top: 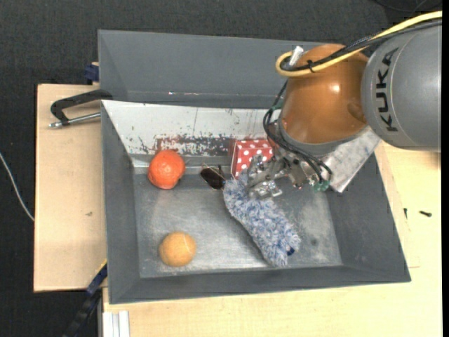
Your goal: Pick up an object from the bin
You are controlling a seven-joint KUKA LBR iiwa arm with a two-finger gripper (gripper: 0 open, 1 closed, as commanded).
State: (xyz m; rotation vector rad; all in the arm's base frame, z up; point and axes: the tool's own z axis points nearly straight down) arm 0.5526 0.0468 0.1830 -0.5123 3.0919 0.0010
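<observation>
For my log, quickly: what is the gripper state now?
Gripper: state cannot be told; it is over the blue cloth's upper end, beside the red box.

The grey metal bin [203, 220] carries on its floor an orange round fruit [167, 169] at centre left, a tan ball [177, 249] at lower left, a small dark thing [212, 177] and a red white-dotted box [245, 153] near the back wall, and a blue-and-white fuzzy cloth [263, 223] stretching toward the lower right.

The gripper [270, 181] hangs over the upper end of a blue-white cloth [265, 225] beside a red dotted box [248, 154]
</observation>
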